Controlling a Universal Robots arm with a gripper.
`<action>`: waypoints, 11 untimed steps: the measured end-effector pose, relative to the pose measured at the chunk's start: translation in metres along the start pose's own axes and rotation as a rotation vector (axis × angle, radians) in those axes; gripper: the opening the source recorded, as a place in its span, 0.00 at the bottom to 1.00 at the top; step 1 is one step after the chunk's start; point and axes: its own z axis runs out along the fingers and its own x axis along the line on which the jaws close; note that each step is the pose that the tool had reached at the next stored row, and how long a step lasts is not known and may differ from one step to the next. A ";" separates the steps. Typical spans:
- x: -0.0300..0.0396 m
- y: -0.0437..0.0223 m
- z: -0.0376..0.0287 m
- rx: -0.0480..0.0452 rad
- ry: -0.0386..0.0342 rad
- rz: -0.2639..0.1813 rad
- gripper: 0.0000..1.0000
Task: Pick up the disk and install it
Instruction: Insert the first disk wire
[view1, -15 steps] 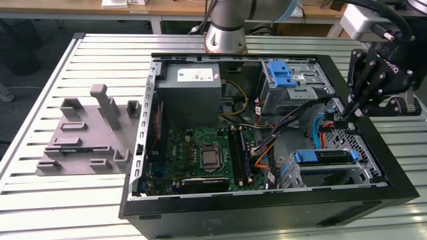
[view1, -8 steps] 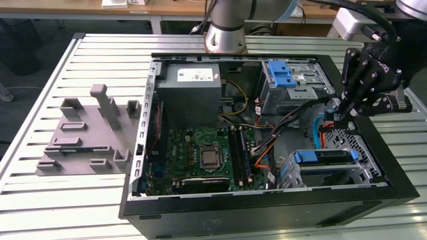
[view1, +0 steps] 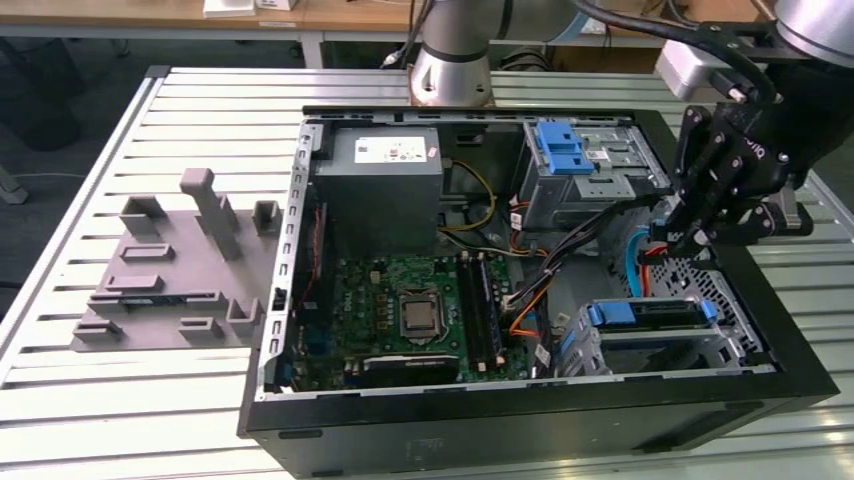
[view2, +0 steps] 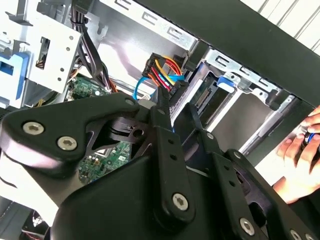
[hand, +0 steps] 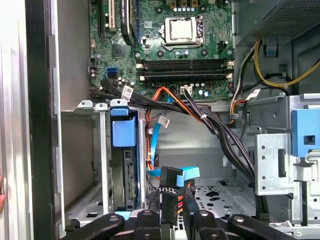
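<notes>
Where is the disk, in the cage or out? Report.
In: the disk sits inside the grey cage, its blue bracket at the cage's opening in the first wrist view. Whether its cables are plugged in, cannot tell.

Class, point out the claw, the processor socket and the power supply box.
claw (view1: 694, 238): exterior view, at its tip.
processor socket (hand: 181, 29): first wrist view, its metal middle.
power supply box (view1: 380, 200): exterior view, its grey face.

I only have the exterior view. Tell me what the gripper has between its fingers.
Observer: In both wrist views the gripper is part open around a black cable plug with coloured wires, not the disk.
Operator: Give me the plug's place relative to the disk.
Observer: First wrist view: beside the disk's bay, apart from the disk.
Operator: Check for people.
Observer: Second wrist view: a person's hand just outside the case wall.
</notes>
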 end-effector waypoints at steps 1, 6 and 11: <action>-0.0003 0.0000 0.0008 0.0000 -0.0002 0.000 0.32; -0.0031 0.0002 0.0040 0.0000 -0.0003 0.000 0.32; -0.0041 0.0002 0.0077 0.0003 0.0043 0.000 0.32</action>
